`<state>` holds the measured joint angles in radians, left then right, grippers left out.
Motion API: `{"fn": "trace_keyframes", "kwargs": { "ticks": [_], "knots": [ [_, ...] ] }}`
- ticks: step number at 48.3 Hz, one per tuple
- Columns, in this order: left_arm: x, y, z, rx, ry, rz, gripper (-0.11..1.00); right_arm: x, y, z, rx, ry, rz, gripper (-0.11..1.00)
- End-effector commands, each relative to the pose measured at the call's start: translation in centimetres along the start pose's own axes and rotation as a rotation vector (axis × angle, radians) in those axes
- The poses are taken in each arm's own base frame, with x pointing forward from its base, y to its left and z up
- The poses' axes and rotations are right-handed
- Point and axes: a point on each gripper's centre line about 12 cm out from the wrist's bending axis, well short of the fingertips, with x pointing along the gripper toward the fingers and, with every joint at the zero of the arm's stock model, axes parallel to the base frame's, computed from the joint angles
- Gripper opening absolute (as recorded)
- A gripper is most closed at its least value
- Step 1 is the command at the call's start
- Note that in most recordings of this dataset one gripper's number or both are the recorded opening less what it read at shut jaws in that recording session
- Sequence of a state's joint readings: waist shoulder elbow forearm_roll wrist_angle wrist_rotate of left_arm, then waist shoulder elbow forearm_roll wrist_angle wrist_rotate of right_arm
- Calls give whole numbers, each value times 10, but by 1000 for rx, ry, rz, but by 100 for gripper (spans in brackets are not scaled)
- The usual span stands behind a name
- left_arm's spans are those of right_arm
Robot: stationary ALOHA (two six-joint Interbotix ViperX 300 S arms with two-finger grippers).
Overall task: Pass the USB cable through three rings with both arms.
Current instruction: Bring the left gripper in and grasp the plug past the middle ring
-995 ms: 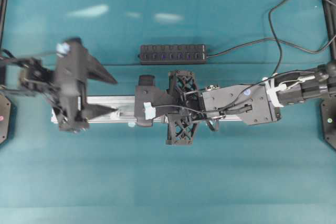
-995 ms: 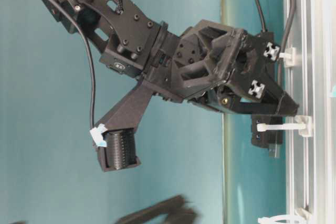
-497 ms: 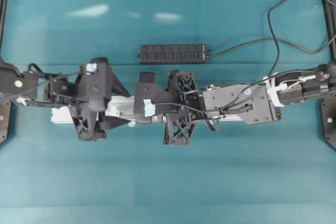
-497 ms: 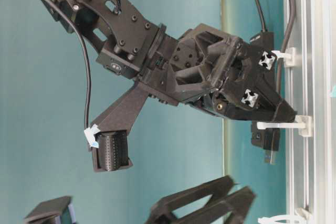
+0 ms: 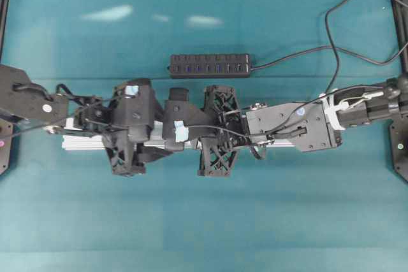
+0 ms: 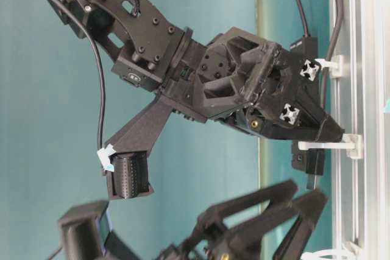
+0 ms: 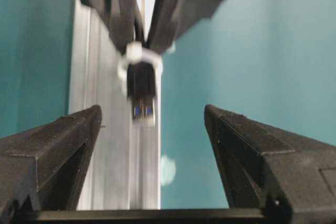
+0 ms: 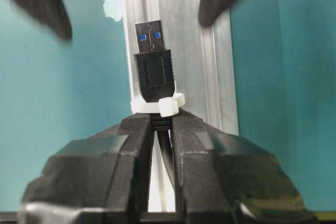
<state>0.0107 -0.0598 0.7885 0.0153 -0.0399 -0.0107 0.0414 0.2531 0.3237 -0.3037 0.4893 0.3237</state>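
My right gripper (image 8: 161,121) is shut on the USB cable just behind its black plug (image 8: 153,72). The plug pokes through a white ring (image 8: 157,104) on the rail, blue contacts facing the right wrist camera. A second ring (image 8: 111,4) stands further along. In the table-level view three rings show: an upper one (image 6: 326,63), the middle one (image 6: 329,145) at the right gripper's (image 6: 332,131) tips with the plug (image 6: 314,164) below it, and a lower one (image 6: 323,254). My left gripper (image 7: 152,109) is open, facing the plug (image 7: 142,90), fingers either side and short of it.
The silver aluminium rail (image 5: 83,143) lies left to right across the teal table. A black multi-port hub (image 5: 209,65) sits behind it, its cord trailing off to the right. Both arms crowd over the rail's middle.
The left arm has swung right along the rail until its open fingers face the plug. The right gripper shifted slightly, the plug now further through the middle ring.
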Motion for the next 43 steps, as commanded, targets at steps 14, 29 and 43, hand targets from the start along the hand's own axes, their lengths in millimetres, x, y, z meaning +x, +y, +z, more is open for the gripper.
{"fn": "trace_keyframes", "kwargs": {
  "ticks": [14, 29, 43],
  "knots": [
    [13, -1, 5, 1, -31, -2, 75, -14, 5, 11, 16, -49, 17, -8],
    [16, -1, 1, 1, -28, -2, 71, -14, 6, 12, 16, -61, 22, -8],
    [17, 0, -9, 1, -8, -1, 58, -14, 6, 12, 15, -65, 24, -8]
  ]
}}
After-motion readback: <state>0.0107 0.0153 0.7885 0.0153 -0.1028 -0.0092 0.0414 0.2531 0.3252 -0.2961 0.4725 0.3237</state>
